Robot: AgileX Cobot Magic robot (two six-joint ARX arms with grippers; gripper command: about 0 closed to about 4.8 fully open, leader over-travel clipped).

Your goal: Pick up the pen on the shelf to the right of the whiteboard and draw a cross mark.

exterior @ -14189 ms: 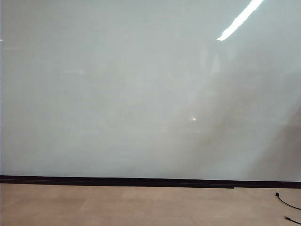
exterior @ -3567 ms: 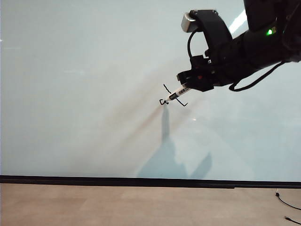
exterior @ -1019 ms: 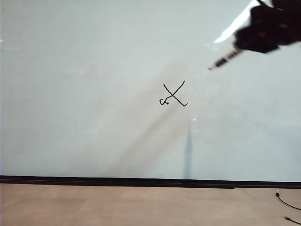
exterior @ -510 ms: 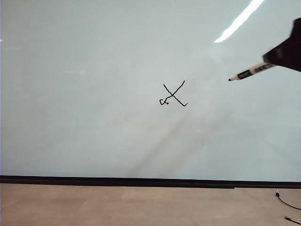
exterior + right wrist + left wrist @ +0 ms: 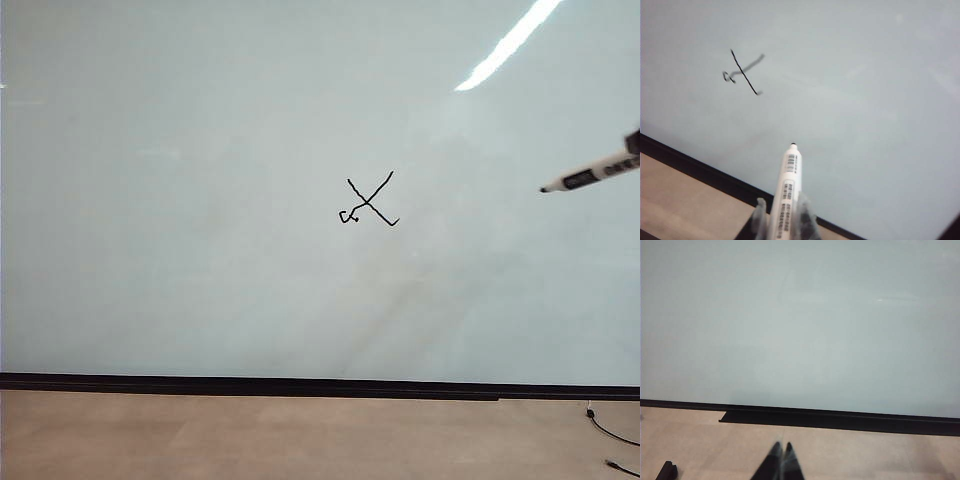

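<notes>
- The pen [image 5: 785,200] is clamped between the narrow jaws of the right gripper [image 5: 781,216], its black tip projecting well forward of the fingertips [image 5: 758,214] – a grip that leaves the writing end free.
- In the exterior view only the pen [image 5: 592,174] enters at the right edge; the gripper itself falls outside that view.
- The pen tip is held apart from the whiteboard [image 5: 200,150], with no contact showing – judged a withdrawal posture, the drawing being done.
- The cross mark [image 5: 368,203] is on the board, well ahead of the pen tip and off to one side; its hooked squiggle sits at its lower left end. In the right wrist view the mark [image 5: 742,72] is partly blurred.
- The left gripper [image 5: 781,452] is seen with jaws together, holding nothing, pointing toward the black strip [image 5: 840,418] at the board's foot.
- Around: tan table top, a cable [image 5: 610,432] at the far right, a small dark object [image 5: 666,471] beside the left jaws – identity unclear.
- No shelf is visible; nothing stands between the pen and the board.
- Judged remaining: returning the pen, if required.
</notes>
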